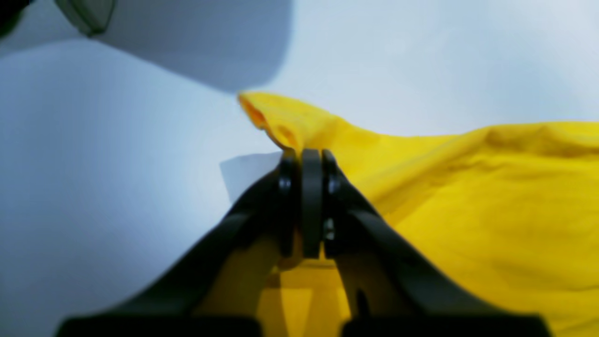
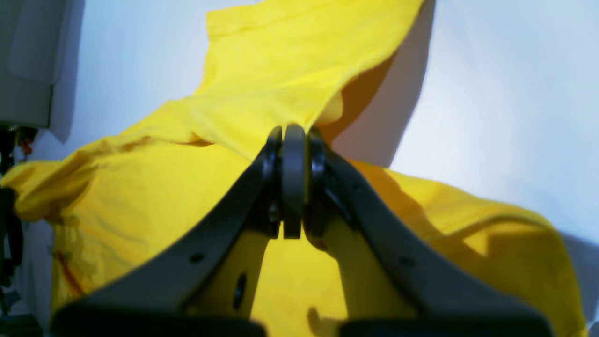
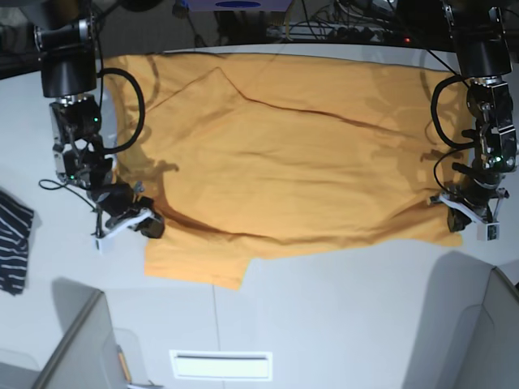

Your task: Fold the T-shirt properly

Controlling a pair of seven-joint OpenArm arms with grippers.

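Orange-yellow T-shirt (image 3: 284,154) spread on white worktop (image 3: 349,316); left gripper (image 1: 304,157) and right gripper (image 2: 294,133), jaws clamped on near hem corners. Probably first fold: next, lift together, carry far.

I am seeing: T-shirt (image 3: 292,154), plain orange-yellow; my fingers (image 1: 311,187), black; bench (image 3: 340,316), white; small garment (image 3: 12,243), dark, white-striped.

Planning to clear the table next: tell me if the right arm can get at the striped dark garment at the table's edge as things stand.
Probably not yet: the right gripper is shut on the T-shirt. The striped garment lies uncovered nearby, apart from the shirt.
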